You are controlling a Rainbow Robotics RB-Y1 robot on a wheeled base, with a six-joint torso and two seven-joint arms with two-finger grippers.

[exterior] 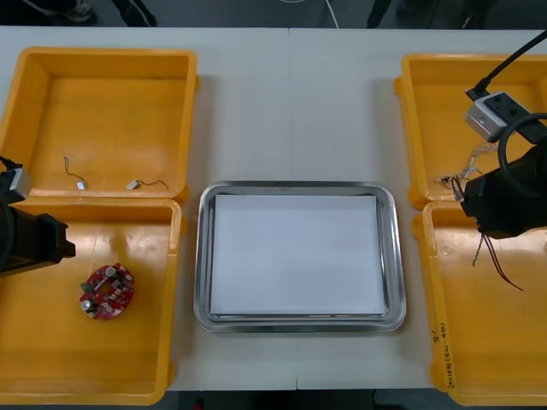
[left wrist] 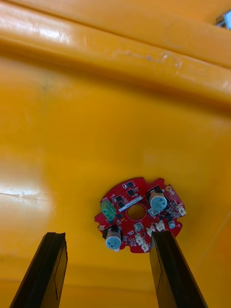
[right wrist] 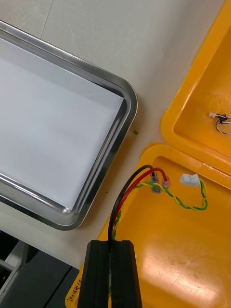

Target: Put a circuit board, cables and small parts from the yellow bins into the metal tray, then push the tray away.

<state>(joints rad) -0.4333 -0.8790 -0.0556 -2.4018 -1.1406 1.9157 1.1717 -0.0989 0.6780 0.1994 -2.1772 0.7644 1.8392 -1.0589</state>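
Right wrist view: the cable (right wrist: 155,184) is pinched between the right gripper's (right wrist: 111,250) fingers, over the far left corner of the near right bin (right wrist: 192,260), just right of the tray (exterior: 203,256). The left gripper (left wrist: 108,235) hovers, fingers spread, over the circuit board (exterior: 108,291) in the near left bin (exterior: 51,342).

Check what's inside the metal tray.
Only a white sheet lines the metal tray; its floor beneath is covered. Right gripper, shut on cables, over near right bin; left gripper over circuit board.
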